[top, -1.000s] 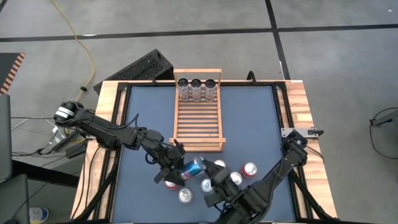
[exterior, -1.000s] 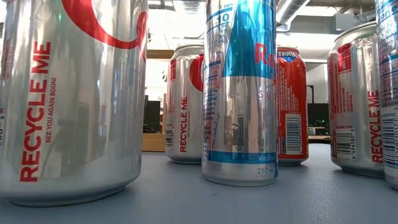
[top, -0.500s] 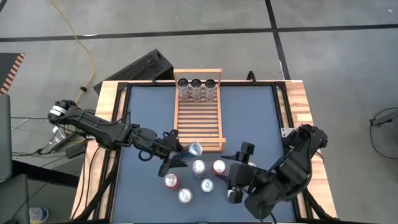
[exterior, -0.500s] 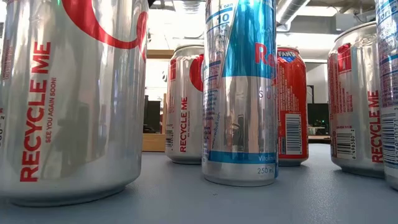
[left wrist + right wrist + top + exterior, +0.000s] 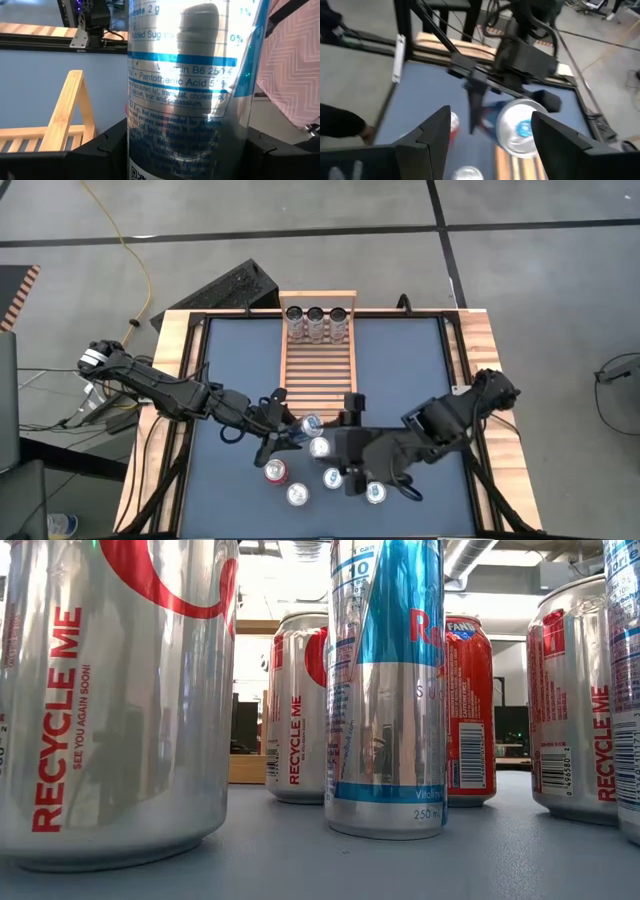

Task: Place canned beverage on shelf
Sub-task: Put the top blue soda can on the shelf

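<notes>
My left gripper (image 5: 292, 432) is shut on a blue and silver can (image 5: 308, 425) just at the near rail of the light-wood slatted shelf (image 5: 318, 370). The can fills the left wrist view (image 5: 185, 90). Three cans (image 5: 317, 323) stand in a row at the shelf's far end. My right gripper (image 5: 346, 450) is open and empty, just right of the held can and facing it. In the right wrist view (image 5: 490, 145) its fingers frame the can's top (image 5: 521, 127). My left gripper pinches the can's side wall (image 5: 150, 150) between its two fingers, one finger (image 5: 100, 152) on each side. The fingers come about level from the table's left and lie across the can. The can is lifted clear of the table and tilted, its top (image 5: 313, 422) toward the right.
Several loose cans stand on the blue table near its near edge: silver ones (image 5: 320, 447) (image 5: 297, 494) (image 5: 376, 493), a red one (image 5: 275, 472), a blue one (image 5: 332, 478). They loom close in the low view (image 5: 385, 690). The shelf's middle slats are bare.
My left gripper has carried the blue and silver can up from among the loose cans toward the table's far edge, to the shelf's near rail. My right arm has swung out to the right and come back left, its gripper now beside the held can.
</notes>
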Available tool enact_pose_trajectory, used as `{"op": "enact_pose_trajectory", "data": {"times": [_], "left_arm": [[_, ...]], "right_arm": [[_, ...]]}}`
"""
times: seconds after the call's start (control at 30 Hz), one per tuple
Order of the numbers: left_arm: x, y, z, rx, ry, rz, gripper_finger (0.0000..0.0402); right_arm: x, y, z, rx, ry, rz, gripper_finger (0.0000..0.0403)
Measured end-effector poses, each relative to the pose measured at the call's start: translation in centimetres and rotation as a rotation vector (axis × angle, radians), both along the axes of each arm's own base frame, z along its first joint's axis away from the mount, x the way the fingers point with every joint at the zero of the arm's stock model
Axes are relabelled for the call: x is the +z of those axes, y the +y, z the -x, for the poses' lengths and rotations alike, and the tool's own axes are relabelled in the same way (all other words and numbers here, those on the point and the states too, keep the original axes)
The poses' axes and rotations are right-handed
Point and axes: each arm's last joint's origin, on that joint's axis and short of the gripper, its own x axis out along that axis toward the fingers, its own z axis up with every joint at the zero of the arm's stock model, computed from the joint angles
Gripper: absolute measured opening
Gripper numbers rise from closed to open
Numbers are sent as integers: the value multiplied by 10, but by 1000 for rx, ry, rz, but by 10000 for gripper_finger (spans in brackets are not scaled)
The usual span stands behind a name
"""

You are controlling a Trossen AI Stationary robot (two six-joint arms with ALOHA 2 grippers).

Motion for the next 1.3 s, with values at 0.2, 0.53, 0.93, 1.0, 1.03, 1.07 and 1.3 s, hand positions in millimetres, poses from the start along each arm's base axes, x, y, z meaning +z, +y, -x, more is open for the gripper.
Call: {"op": "enact_pose_trajectory", "data": {"times": [0.2,0.53,0.93,1.0,1.03,1.07,1.3], "left_arm": [[0,0,0,-6,-5,-24,222],[1,0,0,-4,-13,-33,222],[10,-1,1,-38,-98,-26,222],[15,-1,1,-44,-147,-31,222],[17,-1,2,-49,-159,-37,222],[19,-1,4,-55,-167,-40,222],[34,3,16,-59,-235,-37,222]], "right_arm": [[-1,-15,-7,-11,26,62,255],[-8,-27,-9,30,113,70,304],[-18,-22,8,-147,196,45,329],[-20,-11,15,-176,174,102,329],[-23,-5,18,-203,159,146,329],[-28,0,20,-228,149,189,329],[-62,8,56,-381,71,233,329]]}}
